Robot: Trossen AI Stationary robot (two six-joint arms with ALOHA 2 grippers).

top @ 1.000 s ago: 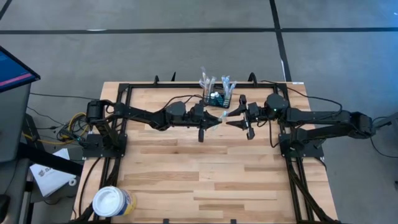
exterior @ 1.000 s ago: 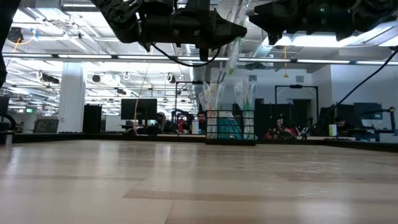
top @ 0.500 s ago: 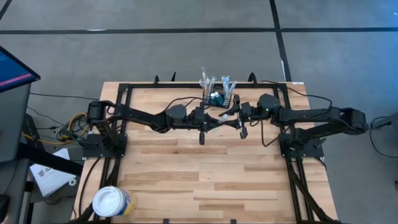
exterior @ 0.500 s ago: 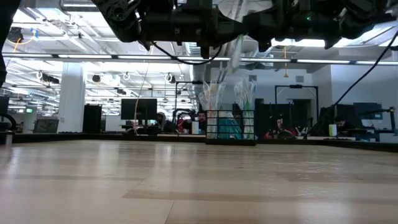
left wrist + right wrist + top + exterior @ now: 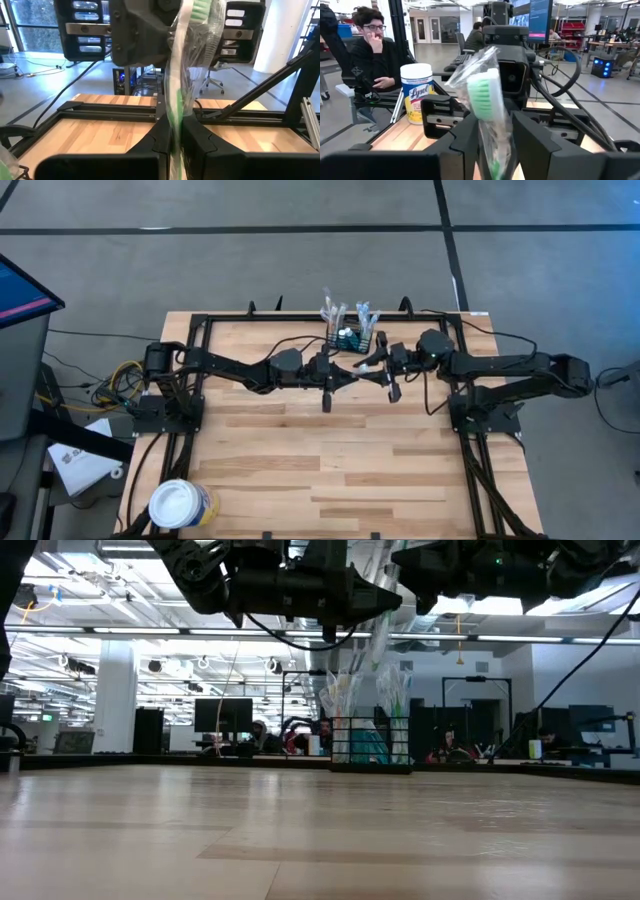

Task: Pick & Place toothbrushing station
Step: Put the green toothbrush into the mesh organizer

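We find the left pincer [image 5: 172, 135] clamped on a green toothbrush [image 5: 487, 95] in crinkled clear wrap, whose other end lies between the right pincer's [image 5: 492, 135] narrowly parted fingers.

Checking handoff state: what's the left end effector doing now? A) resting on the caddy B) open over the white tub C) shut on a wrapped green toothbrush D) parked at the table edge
C: in the left wrist view the fingers pinch the wrapped green toothbrush, mid-table by the right end effector.
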